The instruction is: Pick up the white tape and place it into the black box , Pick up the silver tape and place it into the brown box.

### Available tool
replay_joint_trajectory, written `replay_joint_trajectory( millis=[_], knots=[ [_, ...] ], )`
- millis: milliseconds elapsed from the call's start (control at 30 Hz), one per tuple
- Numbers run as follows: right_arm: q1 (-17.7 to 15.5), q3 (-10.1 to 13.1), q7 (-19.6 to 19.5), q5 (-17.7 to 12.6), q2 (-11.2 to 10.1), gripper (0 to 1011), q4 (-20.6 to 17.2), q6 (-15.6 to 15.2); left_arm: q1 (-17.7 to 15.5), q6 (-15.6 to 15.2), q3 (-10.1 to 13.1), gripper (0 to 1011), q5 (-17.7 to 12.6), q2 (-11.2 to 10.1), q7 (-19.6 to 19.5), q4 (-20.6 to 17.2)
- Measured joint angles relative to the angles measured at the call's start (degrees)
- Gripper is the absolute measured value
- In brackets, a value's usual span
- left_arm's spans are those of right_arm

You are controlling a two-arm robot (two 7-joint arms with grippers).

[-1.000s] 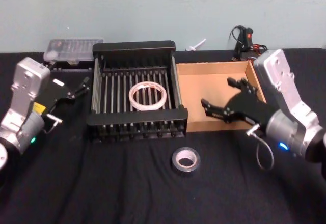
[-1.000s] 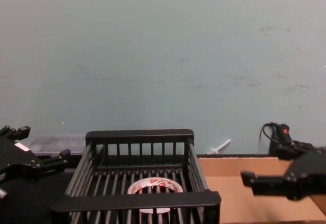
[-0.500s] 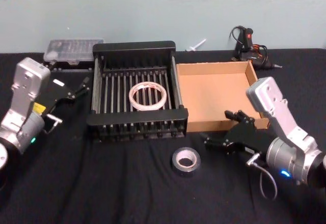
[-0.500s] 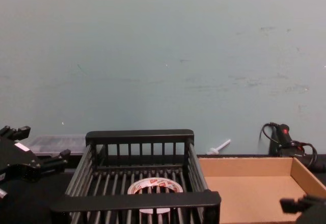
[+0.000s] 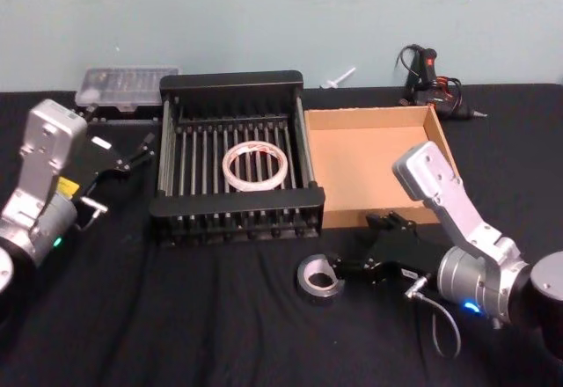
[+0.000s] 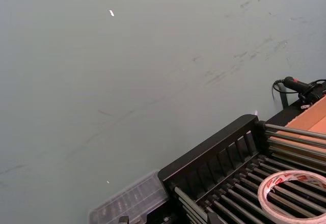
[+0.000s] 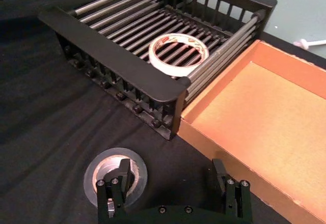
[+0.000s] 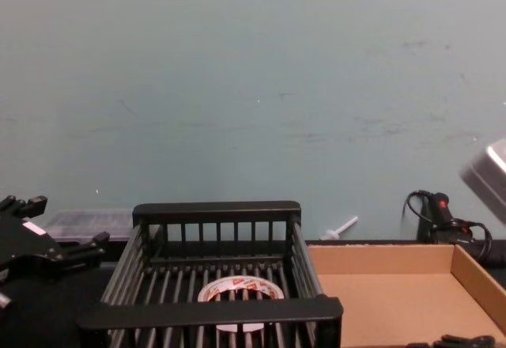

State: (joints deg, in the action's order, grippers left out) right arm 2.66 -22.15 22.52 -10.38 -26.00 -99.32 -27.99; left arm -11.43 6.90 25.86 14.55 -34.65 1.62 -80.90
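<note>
The white tape lies flat on the slatted floor of the black box. The silver tape lies on the black cloth in front of the boxes. My right gripper is open and low beside the roll. One finger stands over its core and the other is off to the side. The brown box holds nothing. My left gripper hangs open left of the black box.
A clear plastic organizer case sits at the back left. A glue gun with cable lies behind the brown box, and a small white item rests by the wall. Black cloth covers the table front.
My right arm came down from above the brown box toward the front and left, ending at the silver tape. The left arm and both tapes stayed put.
</note>
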Motion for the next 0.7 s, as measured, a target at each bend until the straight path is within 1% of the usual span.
replay_joint_trajectory(
  millis=[333,500,700],
  knots=[
    [1.4,-1.9,0.6,0.6,0.1,1002,0.8,-2.3,0.0,0.0,0.0,1002,0.0,0.0,0.0,0.0],
    [1.8,-2.2,0.7,1.0,0.2,1002,1.4,-3.0,0.0,0.0,0.0,1001,0.0,0.0,0.0,0.0],
    [2.1,-2.5,0.9,1.1,0.6,1002,2.0,-3.1,0.0,0.0,0.0,1001,0.0,0.0,0.0,0.0]
  ],
)
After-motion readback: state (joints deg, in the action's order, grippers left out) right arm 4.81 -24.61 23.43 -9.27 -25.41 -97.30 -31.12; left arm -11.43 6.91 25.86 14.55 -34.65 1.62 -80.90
